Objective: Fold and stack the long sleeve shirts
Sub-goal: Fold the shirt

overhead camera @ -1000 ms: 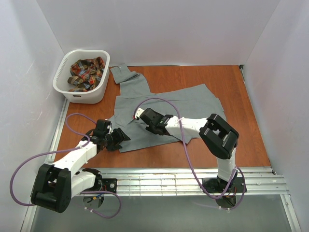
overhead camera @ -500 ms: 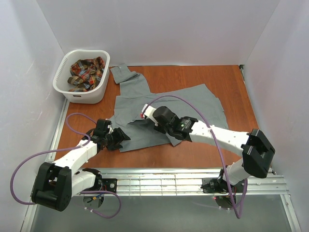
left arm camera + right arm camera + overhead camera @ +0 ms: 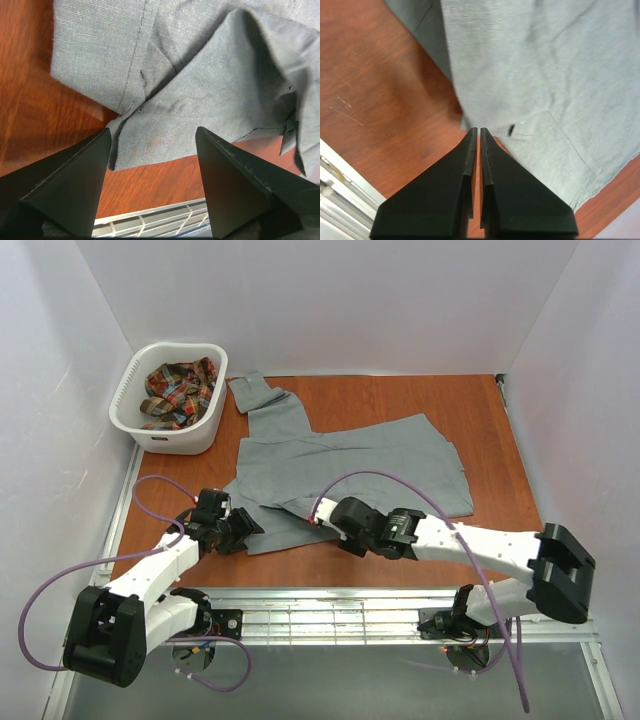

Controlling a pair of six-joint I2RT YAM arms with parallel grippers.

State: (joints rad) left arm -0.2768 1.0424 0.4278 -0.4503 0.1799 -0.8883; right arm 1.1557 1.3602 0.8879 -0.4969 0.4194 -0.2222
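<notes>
A plain grey long sleeve shirt [image 3: 350, 455] lies spread on the wooden table, one sleeve reaching back toward the basket. The plaid long sleeve shirt [image 3: 178, 388] is bunched inside the basket. My left gripper [image 3: 250, 525] is open at the grey shirt's near left corner; in the left wrist view the shirt's hem corner [image 3: 150, 145] lies just beyond its open tips [image 3: 152, 132]. My right gripper [image 3: 320, 513] is shut at the shirt's near edge; in the right wrist view its tips [image 3: 479, 130] touch the cloth's border [image 3: 535, 65], with only table showing in the slit between them.
A white plastic laundry basket [image 3: 175, 440] stands at the back left corner. A slatted metal rail [image 3: 380, 600] runs along the table's near edge, also visible below the left fingers [image 3: 150, 220]. White walls enclose the table on three sides.
My right arm drew back and swung its shut gripper from the shirt's middle-left toward the near hem, and the cloth there shifted. The left gripper stayed put.
</notes>
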